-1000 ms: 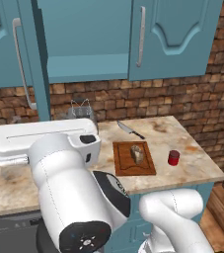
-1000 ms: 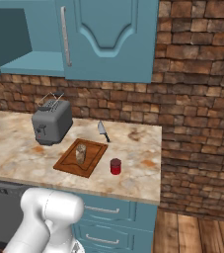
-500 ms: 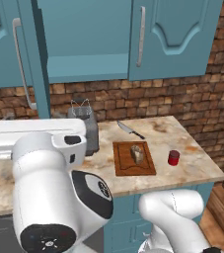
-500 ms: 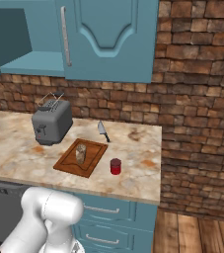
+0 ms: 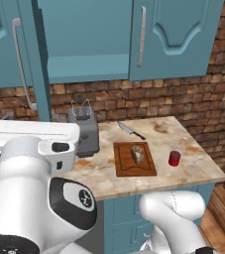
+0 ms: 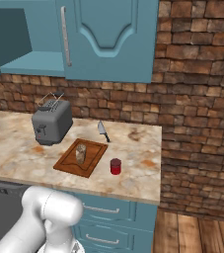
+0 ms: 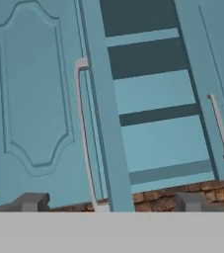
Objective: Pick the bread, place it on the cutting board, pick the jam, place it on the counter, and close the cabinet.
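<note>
Since a second ago my white arm has swung further left and slightly down across the left base view, and my hand now faces the wall cabinet; nothing on the counter has shifted. My gripper (image 7: 110, 201) has its jaws spread wide with nothing between them, the two dark fingertips (image 7: 30, 201) showing at the bottom of the hand view.

Nearest me on the long beige-and-rust marbled stone counter (image 5: 193, 166) stands the small red cylindrical jam jar (image 5: 174, 158), upright, just right of the flat reddish-brown wooden cutting board (image 5: 134, 159). The small brown speckled chunk of bread (image 5: 138, 155) sits on that board. Left of the board is a grey metal toaster (image 5: 84, 129). Behind the board, near the brick wall, lies a kitchen knife with a dark handle (image 5: 130, 130).

Farthest and highest is the large teal wall cabinet (image 7: 153, 94). Its left door (image 7: 99, 108) stands open, edge-on to my hand camera, with a long grey bar handle (image 7: 83, 133) beside it, and the teal shelf inside (image 5: 89, 69) is bare.
</note>
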